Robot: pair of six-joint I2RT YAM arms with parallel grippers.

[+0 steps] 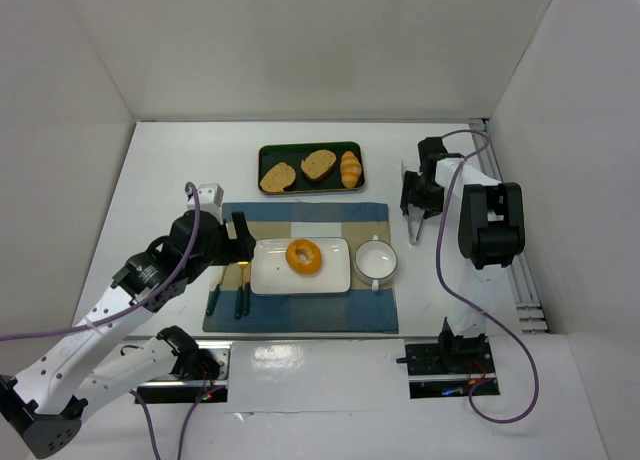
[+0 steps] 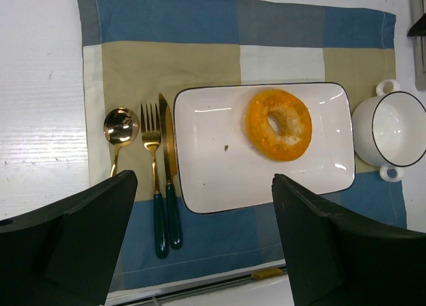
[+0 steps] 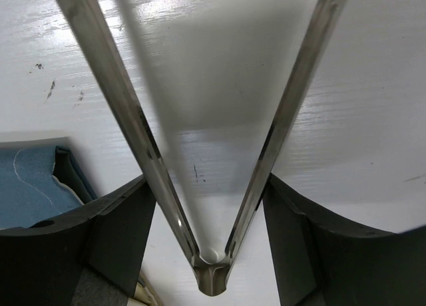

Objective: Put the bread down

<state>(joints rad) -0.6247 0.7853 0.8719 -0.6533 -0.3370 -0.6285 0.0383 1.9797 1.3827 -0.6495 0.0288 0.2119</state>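
- While the bread (image 1: 304, 257) lies on the plate (image 1: 270, 276), toward its right end, nothing touches it.
- Left gripper (image 2: 202, 178): jaws wide apart and empty, over the left part of the mat (image 1: 330, 215).
- Right gripper (image 3: 206, 181): fingers opening around splayed tongs (image 3: 120, 100) above the worktop (image 1: 170, 180), near the mat's far right corner.

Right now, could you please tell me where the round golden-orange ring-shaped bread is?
In the top view, the ring-shaped bread lies right of centre on the white rectangular plate, on the checked placemat, left of the white two-handled cup.
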